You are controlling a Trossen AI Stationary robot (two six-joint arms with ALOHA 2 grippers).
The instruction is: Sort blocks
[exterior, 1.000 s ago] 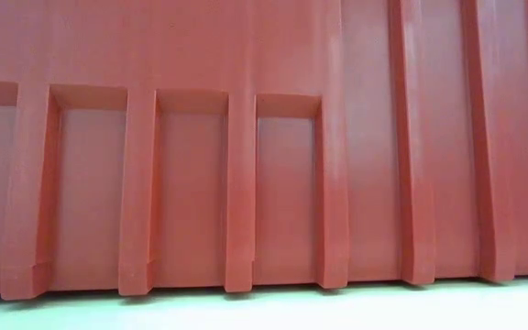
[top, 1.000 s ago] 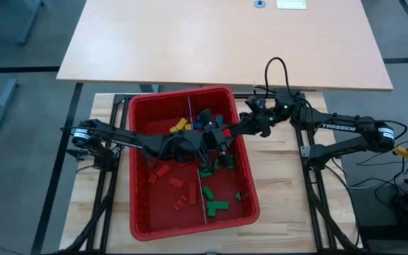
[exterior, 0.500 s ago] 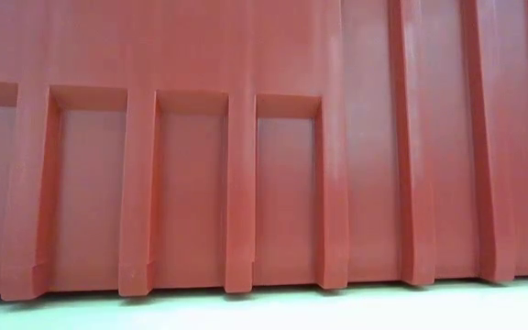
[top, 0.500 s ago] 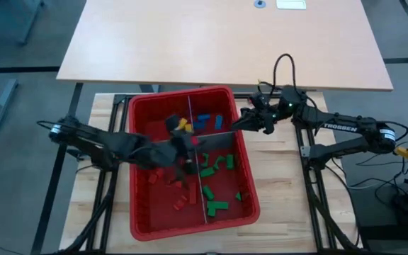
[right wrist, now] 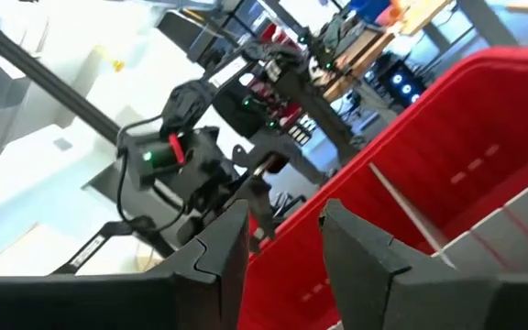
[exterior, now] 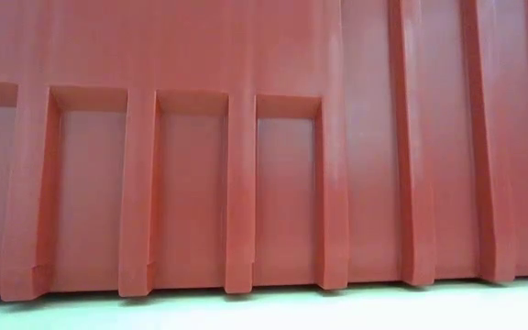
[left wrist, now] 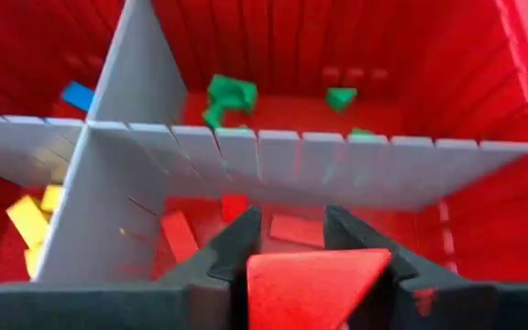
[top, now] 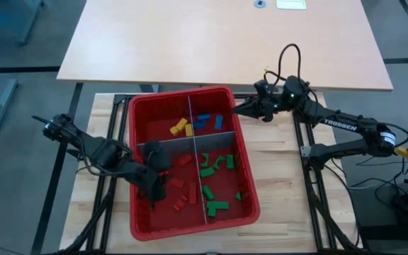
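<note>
A red bin point(top: 129, 170) split by grey dividers point(top: 222, 134) holds yellow blocks point(top: 181, 127) far left, blue blocks point(top: 207, 120) far right, red blocks point(top: 179, 185) near left and green blocks point(top: 214, 166) near right. My left gripper point(top: 156, 185) hangs over the near left compartment, shut on a red block point(left wrist: 314, 284). My right gripper point(top: 239, 109) stands open with nothing between its fingers, just outside the bin's far right rim. The low view shows only the bin's outer wall point(exterior: 264, 137). My left gripper pinches the red block's two opposite sides point(left wrist: 262, 275) between its two fingers. The fingers slant down from the table's left. The block sits between them, lifted clear of the bin's floor and of the loose red blocks point(left wrist: 177, 234) below.
The dividers stand upright across the bin, close ahead of my left gripper point(left wrist: 287, 257). A large light wooden table point(top: 225, 39) lies beyond the bin. Black frame rails point(top: 108, 177) run along both sides of the bin. Cables point(top: 289, 57) loop above my right arm.
My left gripper has drawn back from the bin's middle toward the table's near left, and now stands over the near left compartment. My right gripper has left the bin's middle and gone toward the far right, out past the rim.
</note>
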